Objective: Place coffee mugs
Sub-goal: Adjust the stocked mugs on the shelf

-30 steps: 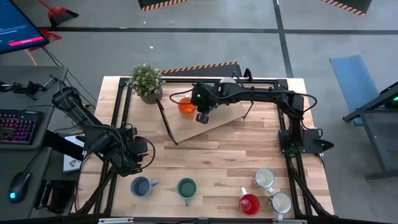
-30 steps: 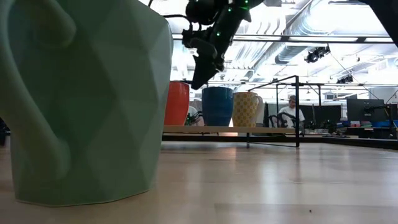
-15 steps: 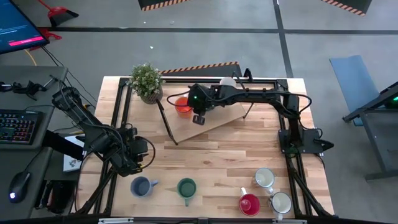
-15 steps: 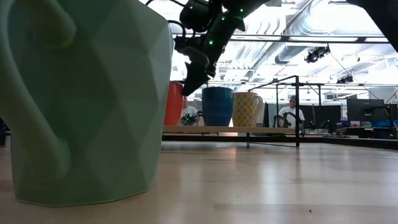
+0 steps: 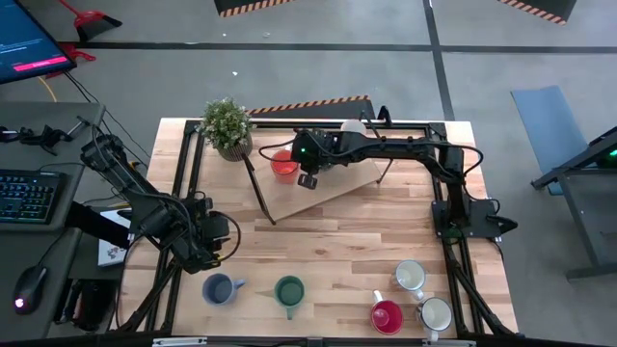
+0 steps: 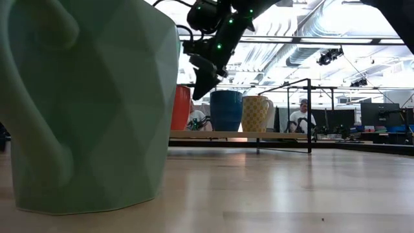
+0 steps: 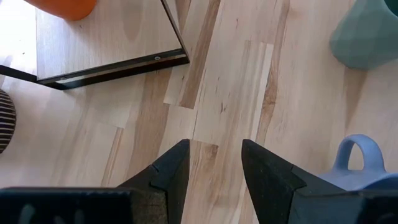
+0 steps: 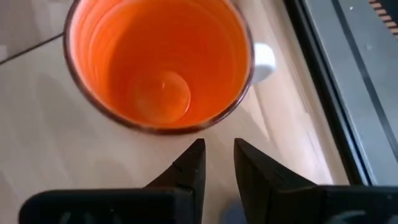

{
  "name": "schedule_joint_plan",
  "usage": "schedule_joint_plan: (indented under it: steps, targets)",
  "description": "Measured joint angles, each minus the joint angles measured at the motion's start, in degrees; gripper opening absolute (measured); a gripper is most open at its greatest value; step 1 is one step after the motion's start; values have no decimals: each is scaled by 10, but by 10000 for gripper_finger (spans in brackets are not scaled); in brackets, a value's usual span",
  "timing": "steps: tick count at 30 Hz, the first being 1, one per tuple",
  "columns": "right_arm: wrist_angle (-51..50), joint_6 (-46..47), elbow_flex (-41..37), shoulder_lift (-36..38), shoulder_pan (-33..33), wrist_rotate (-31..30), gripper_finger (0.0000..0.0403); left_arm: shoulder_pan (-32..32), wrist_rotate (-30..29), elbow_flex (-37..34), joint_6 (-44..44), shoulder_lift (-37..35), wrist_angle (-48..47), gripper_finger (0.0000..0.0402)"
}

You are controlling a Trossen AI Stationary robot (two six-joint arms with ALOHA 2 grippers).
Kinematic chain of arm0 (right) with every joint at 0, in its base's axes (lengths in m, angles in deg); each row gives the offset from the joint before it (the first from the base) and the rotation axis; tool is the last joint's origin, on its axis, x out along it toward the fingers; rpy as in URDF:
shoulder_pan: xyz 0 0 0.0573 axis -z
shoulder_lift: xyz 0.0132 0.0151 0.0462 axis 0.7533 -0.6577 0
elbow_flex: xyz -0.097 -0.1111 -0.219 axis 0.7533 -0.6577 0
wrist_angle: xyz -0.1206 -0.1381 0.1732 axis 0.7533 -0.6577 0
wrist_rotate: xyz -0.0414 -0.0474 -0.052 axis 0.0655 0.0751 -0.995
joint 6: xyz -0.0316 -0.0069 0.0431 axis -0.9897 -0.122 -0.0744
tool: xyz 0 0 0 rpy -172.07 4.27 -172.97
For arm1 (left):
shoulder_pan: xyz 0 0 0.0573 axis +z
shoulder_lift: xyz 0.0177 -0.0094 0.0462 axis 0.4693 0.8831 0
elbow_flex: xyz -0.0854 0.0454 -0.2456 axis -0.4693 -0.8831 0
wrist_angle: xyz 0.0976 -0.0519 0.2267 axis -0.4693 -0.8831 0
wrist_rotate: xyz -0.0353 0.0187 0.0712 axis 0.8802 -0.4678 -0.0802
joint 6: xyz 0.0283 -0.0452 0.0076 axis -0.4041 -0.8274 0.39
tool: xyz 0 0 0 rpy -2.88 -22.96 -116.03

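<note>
The orange mug (image 5: 282,166) stands upright on the raised wooden shelf (image 5: 333,188) at the table's far middle; it also shows in the right wrist view (image 8: 158,62). My right gripper (image 8: 217,158) hangs just right of and nearer than it, fingers a narrow gap apart, tips below rim height (image 6: 196,94). The bright blue mug (image 6: 226,110) and the cream mug (image 6: 257,113) stand on the same shelf. The grey-blue (image 5: 220,288), green (image 5: 289,290), red (image 5: 386,315) and two white mugs (image 5: 410,276) (image 5: 436,313) stand along the table's near side. My left gripper (image 7: 214,162) is open and empty over the table's left. My right gripper's fingertips (image 8: 198,152) stand right beside the orange mug's outer wall just under its rim (image 8: 186,127), slanting down from the table's right and near side. I cannot tell whether they touch it. The mug stands upright on the shelf.
A potted plant (image 5: 228,125) stands at the far left, next to the shelf's left end. The shelf's dark legs (image 5: 258,198) reach down to the table. People sit at desks in the room beyond (image 6: 302,116). Bare wood lies between the shelf and the near mugs.
My right gripper has gone toward the table's left along the shelf, fingers low beside the orange mug. The orange mug has slid a little toward the shelf's left end, still upright. The blue and cream mugs have stayed put.
</note>
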Motion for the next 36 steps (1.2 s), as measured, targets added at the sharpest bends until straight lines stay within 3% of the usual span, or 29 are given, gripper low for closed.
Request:
schedule_joint_plan:
  steps: [32,36]
  targets:
    - [44,-9,0,0,-27,84,62,0,0,0,0,0,0,133]
    - [21,-7,0,0,-32,52,62,0,0,0,0,0,0,133]
